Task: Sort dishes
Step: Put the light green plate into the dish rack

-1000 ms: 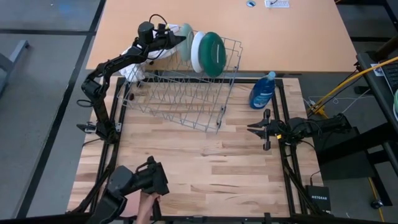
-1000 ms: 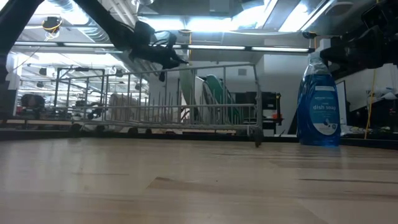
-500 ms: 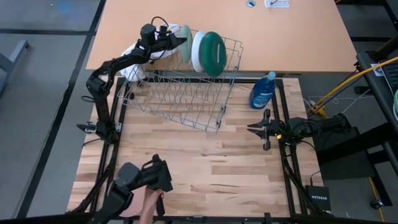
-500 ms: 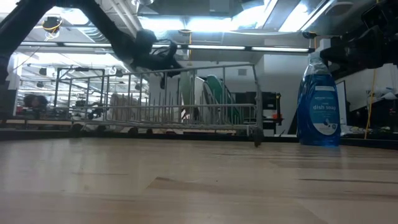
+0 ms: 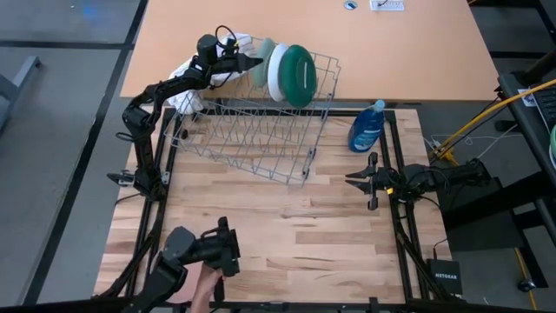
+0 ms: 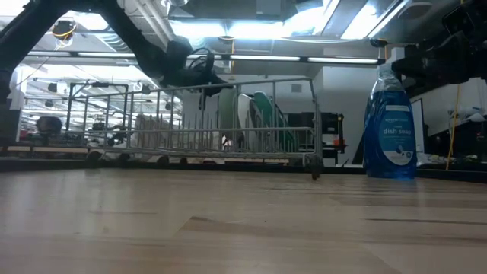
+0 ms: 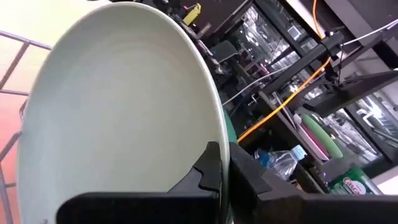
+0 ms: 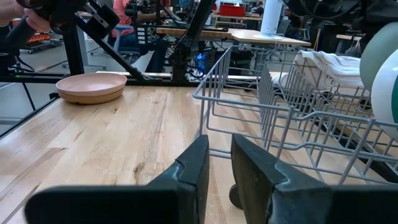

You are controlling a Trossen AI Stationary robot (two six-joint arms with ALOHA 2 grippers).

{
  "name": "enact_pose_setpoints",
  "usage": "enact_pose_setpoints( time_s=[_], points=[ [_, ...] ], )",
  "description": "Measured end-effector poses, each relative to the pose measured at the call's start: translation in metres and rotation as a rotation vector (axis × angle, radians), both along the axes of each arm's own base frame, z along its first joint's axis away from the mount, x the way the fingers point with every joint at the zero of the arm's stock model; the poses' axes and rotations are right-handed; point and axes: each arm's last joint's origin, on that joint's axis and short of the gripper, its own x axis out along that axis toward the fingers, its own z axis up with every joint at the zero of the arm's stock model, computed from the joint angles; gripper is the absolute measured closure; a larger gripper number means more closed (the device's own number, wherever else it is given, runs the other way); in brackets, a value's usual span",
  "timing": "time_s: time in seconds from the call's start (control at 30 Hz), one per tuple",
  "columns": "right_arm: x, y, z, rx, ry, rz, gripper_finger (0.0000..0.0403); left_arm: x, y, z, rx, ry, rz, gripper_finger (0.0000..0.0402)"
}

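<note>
Rack (image 5: 261, 130) of grey wire stands at the far side of my table in the high view, holding three upright plates in a row: the sage plate (image 5: 264, 54), the white plate (image 5: 276, 71) and the dark green plate (image 5: 298, 75). My left gripper (image 5: 250, 61) is at the sage plate, fingers closed on its rim. My right gripper (image 5: 358, 181) waits near the table's right edge, fingers nearly together and holding nothing, close to the blue bottle (image 5: 367, 127).

In the low view the plates (image 6: 247, 114) stand on edge inside the rack.

My left wrist view shows the sage plate (image 7: 118, 106) pinched between my fingers (image 7: 208, 171).

My right wrist view shows the pink plate (image 8: 91, 86) lying flat on the table (image 8: 124, 149).
</note>
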Motion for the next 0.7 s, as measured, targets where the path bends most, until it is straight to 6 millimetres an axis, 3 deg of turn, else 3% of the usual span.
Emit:
enact_pose_setpoints(
  time_s=[0.7],
  points=[
    [0.0,0.0,0.0,0.0,-0.001,0.0,0.0331,-0.007,0.005,-0.014,-0.078,0.109,0.137,0.0398]
  ],
)
